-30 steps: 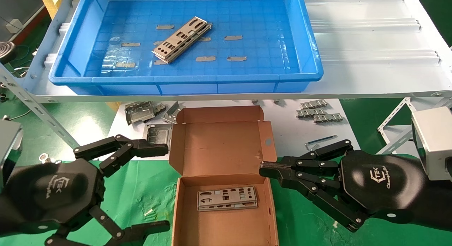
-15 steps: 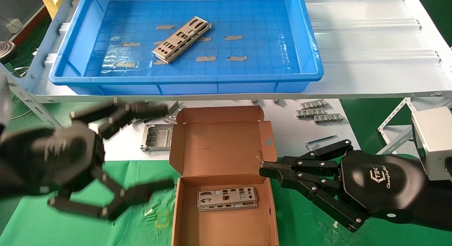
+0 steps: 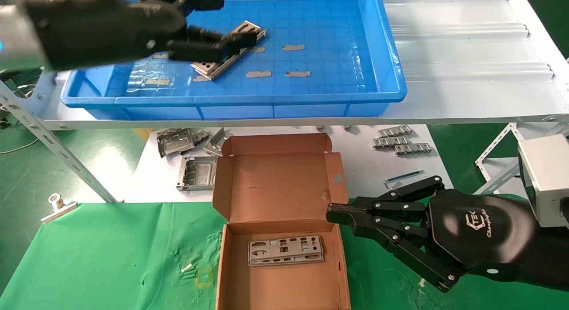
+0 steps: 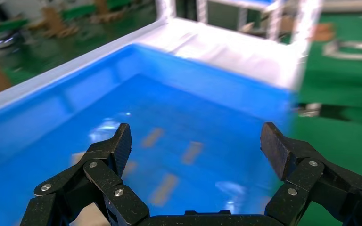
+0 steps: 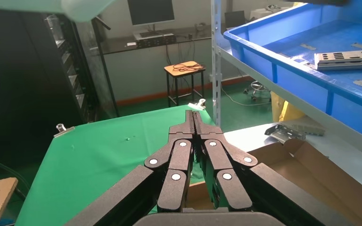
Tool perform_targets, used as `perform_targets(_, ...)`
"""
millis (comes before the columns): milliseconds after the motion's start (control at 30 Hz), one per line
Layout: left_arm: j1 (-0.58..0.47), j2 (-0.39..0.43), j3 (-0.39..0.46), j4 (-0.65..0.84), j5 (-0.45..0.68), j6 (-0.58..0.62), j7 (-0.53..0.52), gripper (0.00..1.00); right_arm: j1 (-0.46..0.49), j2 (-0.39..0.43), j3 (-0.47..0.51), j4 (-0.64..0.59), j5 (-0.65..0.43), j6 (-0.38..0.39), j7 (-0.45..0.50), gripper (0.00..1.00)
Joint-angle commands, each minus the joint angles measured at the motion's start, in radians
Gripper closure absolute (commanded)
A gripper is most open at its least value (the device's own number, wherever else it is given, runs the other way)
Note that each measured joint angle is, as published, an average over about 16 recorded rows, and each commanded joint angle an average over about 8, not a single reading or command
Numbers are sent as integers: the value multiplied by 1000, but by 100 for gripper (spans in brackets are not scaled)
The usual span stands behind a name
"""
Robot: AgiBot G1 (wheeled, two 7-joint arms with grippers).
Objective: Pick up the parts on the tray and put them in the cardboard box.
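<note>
The blue tray [image 3: 311, 98] stands on the white shelf at the back. A stack of silver punched plates [image 3: 213, 66] lies slantwise in it, partly behind my left gripper [image 3: 229, 18], which is open and empty above them. The left wrist view shows the open gripper [image 4: 195, 141] over the tray floor [image 4: 207, 122]. The open cardboard box [image 3: 280, 185] stands in front with two stacked plates on its floor. My right gripper [image 3: 331, 212] is shut and empty at the box's right wall; its own view shows it [image 5: 195, 115] shut, with the plates in the tray [image 5: 346, 60] beyond.
Squarish grey metal frames [image 3: 195, 172] lie on white paper left of the box lid. Small ribbed strips [image 3: 402, 143] lie to its right. A green cloth [image 3: 111, 256] covers the near table. A slanted shelf strut [image 3: 58, 145] runs down at left.
My left arm has risen from the near left of the table up and back over the tray, fingers staying open. The right arm and the plates have not moved.
</note>
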Motion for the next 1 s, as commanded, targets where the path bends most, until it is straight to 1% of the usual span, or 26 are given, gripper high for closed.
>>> perform_targets(33,-83,59,40,96,74,-27,-5,0,0,0,0,0,0,0,0,100)
perform_targets(200,-187,177,85,311,159,-104,1,0,0,0,0,0,0,0,0,99)
perform_targets(233,-201,196,90,348,167,-119,3,0,0,0,0,0,0,0,0,94)
perform_targets(433,-268,275,105,529,197,-176,11,0,0,0,0,0,0,0,0,19)
perform_targets(467,-276,283,107,551,201,-179,13,0,0,0,0,0,0,0,0,8)
perform_targets(500,-283,290,109,571,204,-181,15,0,0,0,0,0,0,0,0,0)
perform_targets(733,-308,314,114,669,210,-190,21,0,0,0,0,0,0,0,0,0)
perform_targets(1000,-312,323,114,721,211,-209,33,0,0,0,0,0,0,0,0,0)
